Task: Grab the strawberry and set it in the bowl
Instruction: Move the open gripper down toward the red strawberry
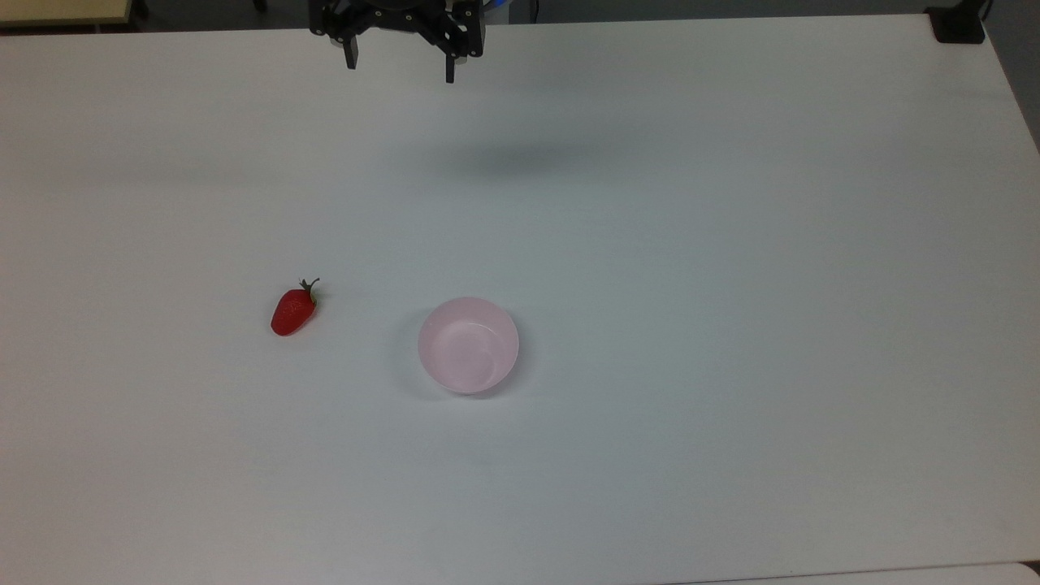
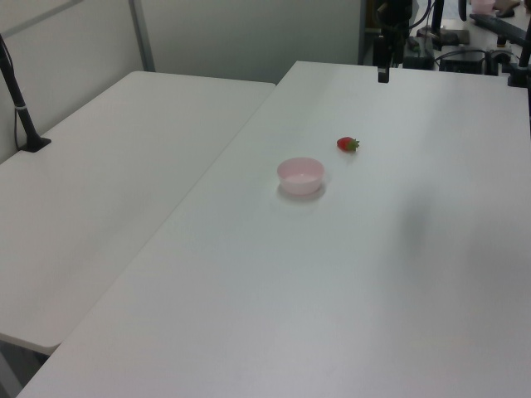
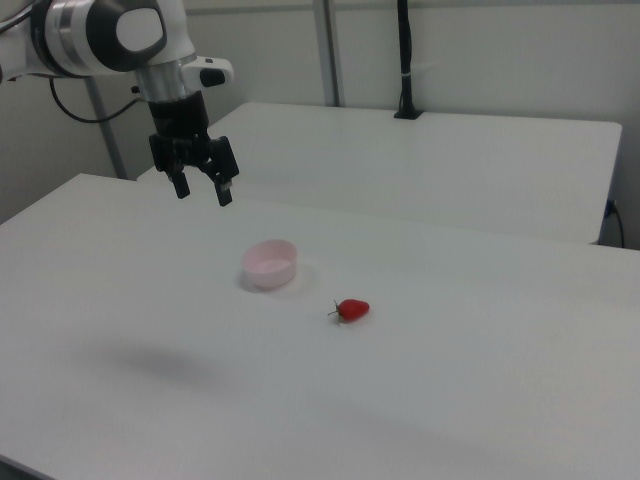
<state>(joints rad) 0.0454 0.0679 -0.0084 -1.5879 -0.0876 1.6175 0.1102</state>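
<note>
A small glossy red strawberry (image 1: 293,312) with a dark green stem lies on its side on the white table (image 1: 731,244); I also see the strawberry (image 2: 347,144) in the left view and the strawberry (image 3: 352,310) in the right view. The pale pink bowl (image 1: 468,345) stands upright and empty to the strawberry's right in the top view; the bowl (image 2: 300,175) and bowl (image 3: 269,264) show likewise. My black gripper (image 1: 400,71) hangs high above the table's far edge, open and holding nothing; the gripper (image 3: 203,191) is well apart from both, and the gripper (image 2: 382,75) sits at the back.
A second white table (image 3: 450,160) adjoins this one. On it stands a black pole on a base (image 2: 22,108). A dark block (image 1: 959,24) sits at the top view's upper right corner. Cables and equipment (image 2: 465,50) lie beyond the table's far end.
</note>
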